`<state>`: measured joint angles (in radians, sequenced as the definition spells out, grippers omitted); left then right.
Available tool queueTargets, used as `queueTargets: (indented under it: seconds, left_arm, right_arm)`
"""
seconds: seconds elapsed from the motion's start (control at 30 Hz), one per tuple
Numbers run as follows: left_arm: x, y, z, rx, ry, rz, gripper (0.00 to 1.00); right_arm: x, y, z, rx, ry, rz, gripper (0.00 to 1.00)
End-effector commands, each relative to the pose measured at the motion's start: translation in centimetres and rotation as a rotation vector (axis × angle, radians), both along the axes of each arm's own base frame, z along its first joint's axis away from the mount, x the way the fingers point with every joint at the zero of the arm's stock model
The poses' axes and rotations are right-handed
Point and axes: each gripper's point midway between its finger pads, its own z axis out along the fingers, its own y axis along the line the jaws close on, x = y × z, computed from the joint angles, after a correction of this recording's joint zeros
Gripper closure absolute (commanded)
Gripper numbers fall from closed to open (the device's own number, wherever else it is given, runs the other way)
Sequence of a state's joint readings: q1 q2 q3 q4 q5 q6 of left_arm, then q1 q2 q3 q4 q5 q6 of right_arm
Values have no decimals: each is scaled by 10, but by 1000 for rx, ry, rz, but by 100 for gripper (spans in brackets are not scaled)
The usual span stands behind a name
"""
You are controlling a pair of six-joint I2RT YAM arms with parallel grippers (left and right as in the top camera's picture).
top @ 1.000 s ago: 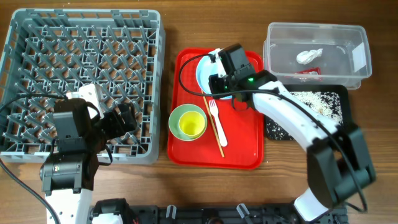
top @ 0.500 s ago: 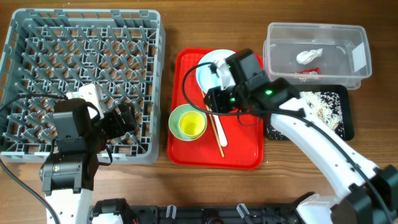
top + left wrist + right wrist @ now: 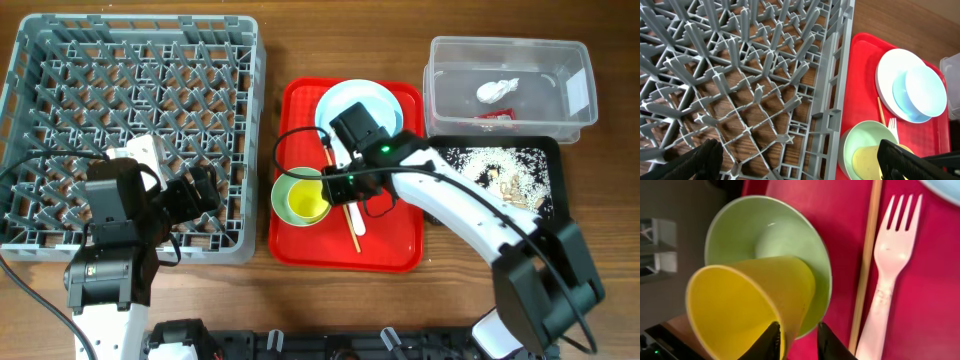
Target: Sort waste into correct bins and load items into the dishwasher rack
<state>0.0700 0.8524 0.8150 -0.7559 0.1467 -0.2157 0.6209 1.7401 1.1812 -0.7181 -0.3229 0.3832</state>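
One fork (image 3: 887,265), one chopstick (image 3: 867,255), one yellow cup (image 3: 750,305).

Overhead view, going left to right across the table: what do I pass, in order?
Grey dishwasher rack → red tray → clear plastic tub. The black tray shares the tub's span, so it is left out.
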Motion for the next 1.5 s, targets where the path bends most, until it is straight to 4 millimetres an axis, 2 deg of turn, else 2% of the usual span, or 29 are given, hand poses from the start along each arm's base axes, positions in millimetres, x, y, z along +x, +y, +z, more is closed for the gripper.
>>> queueTargets:
  seconds: [0.0, 0.07, 0.13, 0.27, 0.33, 0.43, 0.57, 0.67, 0.87, 0.97, 1.07, 1.23, 1.47]
  left_arm:
    - [2, -4, 9, -11, -25, -12, 0]
    - [2, -4, 9, -11, -24, -12, 0]
    - [2, -4, 9, -11, -25, -12, 0]
    - [2, -4, 9, -11, -26, -12, 0]
    - [2, -4, 9, -11, -26, -12, 0]
    - [3, -7, 11, -25, -32, -25, 0]
    - [5, -32, 16, -127, -51, -132, 0]
    - [8, -52, 19, -236, -45, -204, 0]
    - [19, -95, 31, -462, -64, -421, 0]
    - [20, -124, 53, -628, -121, -640, 0]
    - [15, -138, 69, -722, -169, -795, 0]
    - [0, -148, 94, -842, -226, -1012, 0]
    - [-3, -153, 102, -841, -253, -1071, 0]
  right_arm:
    - [-6, 0, -16, -16, 67, -35, 82]
    - [-6, 0, -16, -12, 66, -39, 91]
    - [-4, 1, -16, -9, 70, -57, 96]
    - [5, 2, -3, 12, 41, -67, 96]
    - [14, 2, 16, 40, 3, -80, 96]
    - [36, -7, 59, 107, -94, -127, 96]
    - [56, -32, 110, 179, -212, -205, 96]
    - [62, -48, 132, 219, -258, -244, 96]
    - [53, -44, 151, 394, -177, -201, 96]
    - [37, -27, 169, 541, -107, -115, 96]
    - [29, -17, 182, 630, -80, -56, 96]
    - [18, -6, 201, 743, -48, 22, 95]
    - [6, 2, 225, 871, -15, 116, 96]
